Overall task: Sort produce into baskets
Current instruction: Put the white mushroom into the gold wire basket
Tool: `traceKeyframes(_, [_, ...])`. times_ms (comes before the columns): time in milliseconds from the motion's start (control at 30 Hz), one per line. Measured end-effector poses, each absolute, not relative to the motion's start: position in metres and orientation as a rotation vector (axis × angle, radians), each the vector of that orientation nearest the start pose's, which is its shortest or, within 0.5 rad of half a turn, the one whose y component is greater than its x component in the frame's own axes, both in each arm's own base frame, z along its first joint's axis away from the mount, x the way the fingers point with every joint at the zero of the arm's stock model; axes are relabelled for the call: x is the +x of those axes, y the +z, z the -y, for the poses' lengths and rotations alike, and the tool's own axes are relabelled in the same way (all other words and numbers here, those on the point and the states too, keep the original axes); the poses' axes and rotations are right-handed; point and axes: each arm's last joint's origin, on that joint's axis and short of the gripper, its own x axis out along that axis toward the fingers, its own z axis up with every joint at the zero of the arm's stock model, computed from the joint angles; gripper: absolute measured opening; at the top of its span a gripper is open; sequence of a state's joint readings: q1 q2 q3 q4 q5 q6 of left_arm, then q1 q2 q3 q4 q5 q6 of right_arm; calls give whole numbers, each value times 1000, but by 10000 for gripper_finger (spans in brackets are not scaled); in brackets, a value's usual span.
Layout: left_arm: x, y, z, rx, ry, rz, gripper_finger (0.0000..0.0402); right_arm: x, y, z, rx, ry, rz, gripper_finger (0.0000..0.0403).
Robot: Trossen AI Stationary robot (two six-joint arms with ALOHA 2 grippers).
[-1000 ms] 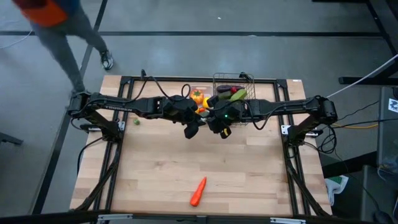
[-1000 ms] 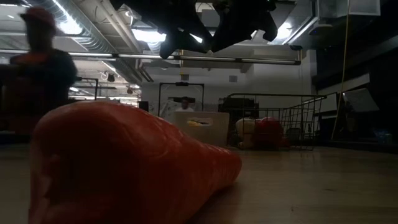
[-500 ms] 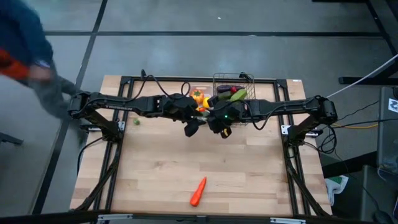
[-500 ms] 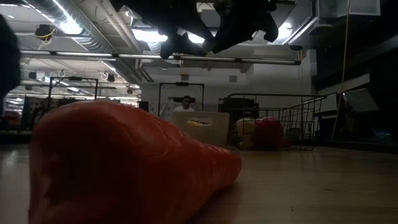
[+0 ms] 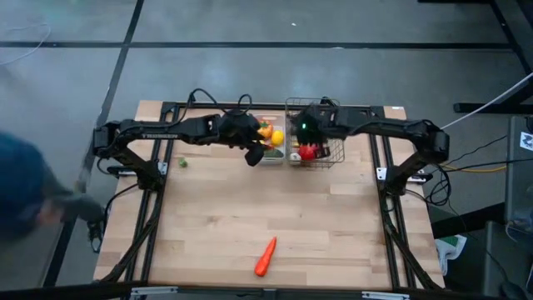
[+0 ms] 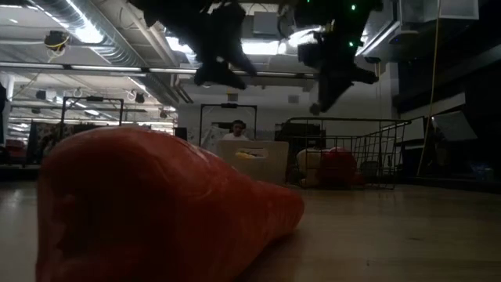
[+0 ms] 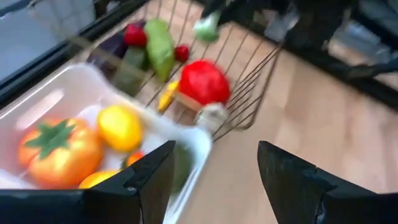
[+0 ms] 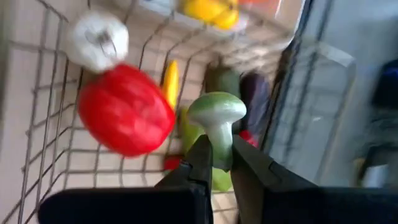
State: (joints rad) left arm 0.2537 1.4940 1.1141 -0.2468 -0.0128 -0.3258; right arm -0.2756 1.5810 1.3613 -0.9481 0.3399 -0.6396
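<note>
My right gripper hangs over the wire-mesh basket, shut on a pale green, mushroom-shaped toy vegetable. In the basket lie a red pepper, a white garlic, a green cucumber and a purple eggplant. My left gripper stands open above the near left corner of the white tray, holding nothing. The tray holds an orange tomato and a lemon. An orange carrot lies near the table's front edge. My right gripper pinches the green toy's stem between its two fingers, just under the domed cap, which sticks out past the fingertips. The fingers slant down from above. The toy hangs clear above the basket's contents.
A small green piece lies on the wood near the left arm's base. The tray and basket stand side by side at the table's far edge. The wide middle of the table is bare wood. A person passes left of the table.
My right gripper has swung toward the far edge, from in front of the basket to over it, tipping further down with the green toy still held. My left gripper has gone toward the far edge, to the tray's corner. The person has walked along the table's left side.
</note>
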Motion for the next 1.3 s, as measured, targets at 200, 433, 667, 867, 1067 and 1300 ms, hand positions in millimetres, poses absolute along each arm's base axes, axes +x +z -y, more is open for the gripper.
traceKeyframes(200, [301,262,-96,-411,427,-753,223,284,283,126,-408,-124,-1311,44])
traceKeyframes(433, [273,245,-101,-464,496,-1060,223,273,275,160,-298,-156,-1297,44])
traceKeyframes(667, [256,238,-96,-504,528,-1246,223,265,241,188,-169,-151,-1283,44])
traceKeyframes(867, [247,236,-96,-479,546,-1348,223,269,218,197,-136,-139,-1338,44])
traceKeyframes(1067, [236,231,-103,-492,597,-1409,223,275,202,202,-146,-150,-1386,48])
traceKeyframes(1300, [225,219,-110,-535,643,-1453,224,274,200,203,-170,-183,-1424,109])
